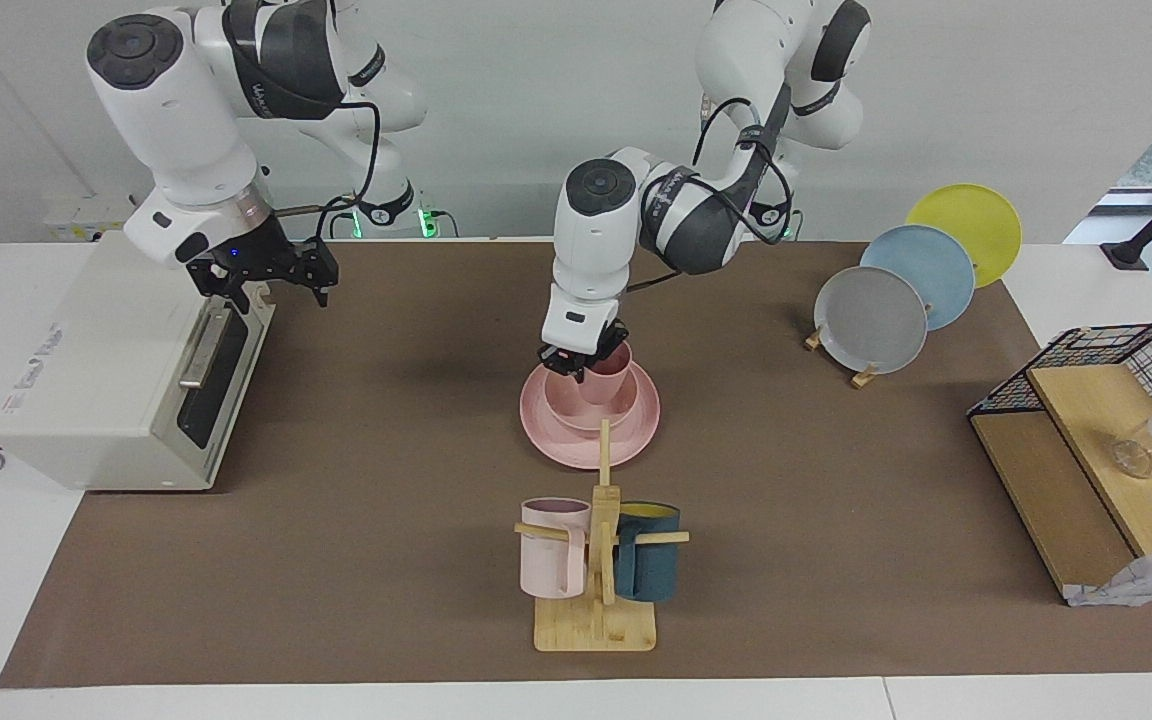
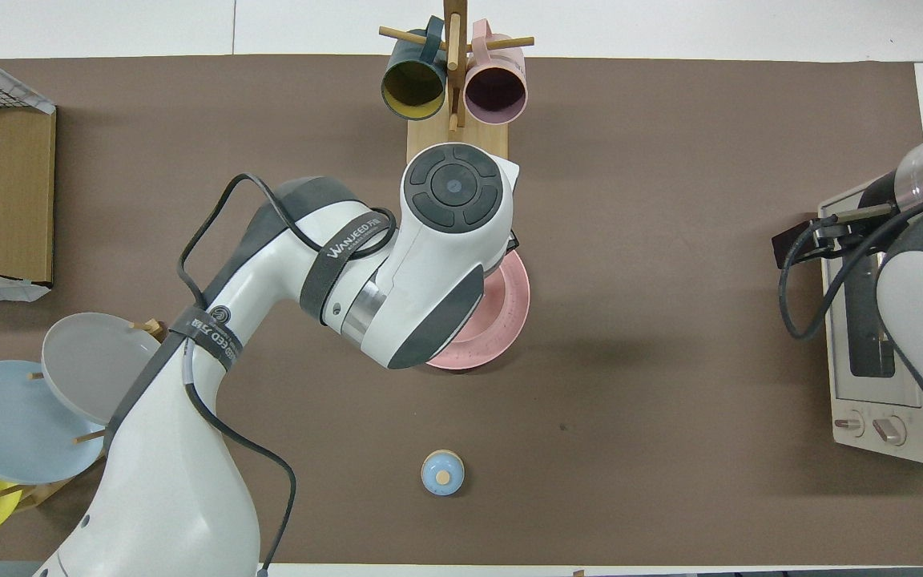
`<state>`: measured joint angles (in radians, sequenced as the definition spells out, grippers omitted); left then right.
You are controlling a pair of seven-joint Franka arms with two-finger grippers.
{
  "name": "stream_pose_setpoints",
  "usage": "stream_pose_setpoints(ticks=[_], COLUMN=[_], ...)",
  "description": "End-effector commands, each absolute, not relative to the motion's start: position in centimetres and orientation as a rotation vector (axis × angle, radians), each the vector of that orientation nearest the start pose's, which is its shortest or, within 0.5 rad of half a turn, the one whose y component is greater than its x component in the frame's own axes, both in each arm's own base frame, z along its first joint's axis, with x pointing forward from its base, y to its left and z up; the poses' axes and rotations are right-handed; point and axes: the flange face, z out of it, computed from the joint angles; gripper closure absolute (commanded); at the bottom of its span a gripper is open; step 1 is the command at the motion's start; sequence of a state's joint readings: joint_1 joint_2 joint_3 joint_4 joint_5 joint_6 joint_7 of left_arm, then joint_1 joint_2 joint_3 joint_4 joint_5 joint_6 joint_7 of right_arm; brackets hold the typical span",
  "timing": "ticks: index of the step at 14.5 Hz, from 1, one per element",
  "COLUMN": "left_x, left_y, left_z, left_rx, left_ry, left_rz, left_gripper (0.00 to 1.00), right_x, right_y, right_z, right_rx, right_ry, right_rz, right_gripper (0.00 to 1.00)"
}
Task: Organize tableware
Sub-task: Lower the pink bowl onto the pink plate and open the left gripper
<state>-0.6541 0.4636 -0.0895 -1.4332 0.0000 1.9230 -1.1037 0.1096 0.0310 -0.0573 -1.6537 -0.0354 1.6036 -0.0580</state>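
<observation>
The pink plate [image 1: 636,436] lies mid-table, and its edge shows under the arm in the overhead view [image 2: 509,316]. The pink bowl [image 1: 564,402] sits on the plate and the pink cup [image 1: 612,380] is held just above the bowl. My left gripper [image 1: 576,370] is down at the cup's rim, on the side toward the right arm's end, and looks shut on that rim. In the overhead view the left arm hides the bowl and cup. My right gripper [image 1: 276,290] hangs open and empty over the toaster oven, waiting.
A wooden mug tree [image 1: 596,610] with a pale pink mug [image 1: 552,550] and a teal mug [image 1: 648,555] stands farther from the robots than the plate. Grey, blue and yellow plates [image 1: 871,320] stand in a rack. There is a toaster oven [image 1: 106,370], a wire shelf [image 1: 1086,450] and a small blue lid [image 2: 442,473].
</observation>
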Motion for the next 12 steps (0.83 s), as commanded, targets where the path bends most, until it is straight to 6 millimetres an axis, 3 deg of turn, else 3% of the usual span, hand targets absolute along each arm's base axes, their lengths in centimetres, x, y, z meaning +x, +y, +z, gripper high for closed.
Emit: stream_pose_setpoints(ticks=[1, 12], left_x=[51.5, 51.0], left_y=[-46.7, -47.0], left_z=[41.4, 37.8], left_rx=[-3.137, -3.149], left_ry=[-0.607, -0.584], left_rz=[0.014, -0.012], left_gripper=[1.0, 1.0], right_x=[55.4, 55.4], right_y=[1.9, 0.6], right_z=[57.5, 57.7], right_rx=[-3.149, -3.149], right_ry=[-0.183, -0.152], right_rz=[0.131, 0.129], right_gripper=[0.0, 0.0])
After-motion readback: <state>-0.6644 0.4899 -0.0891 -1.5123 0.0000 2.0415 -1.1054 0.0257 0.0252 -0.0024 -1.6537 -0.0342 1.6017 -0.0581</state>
